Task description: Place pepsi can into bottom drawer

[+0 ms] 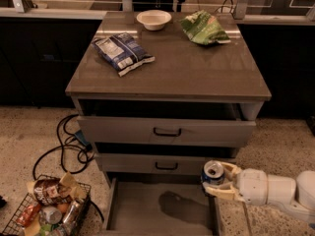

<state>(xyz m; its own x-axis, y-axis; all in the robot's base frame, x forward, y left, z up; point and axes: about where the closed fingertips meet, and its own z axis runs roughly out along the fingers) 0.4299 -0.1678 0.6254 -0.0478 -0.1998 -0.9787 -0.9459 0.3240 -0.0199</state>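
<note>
The pepsi can (213, 173), blue with a silver top, stands upright in my gripper (219, 179), which is shut on it. The white arm comes in from the lower right. The can hangs over the right rear corner of the bottom drawer (147, 208), which is pulled out and shows a flat grey floor with the can's shadow on it. The two upper drawers with black handles sit above it, partly pulled out.
On the cabinet top lie a blue-white snack bag (122, 52), a white bowl (154, 19) and a green bag (203, 28). A wire basket (47, 210) of items stands on the floor at lower left, with black cables (64, 146) beside the cabinet.
</note>
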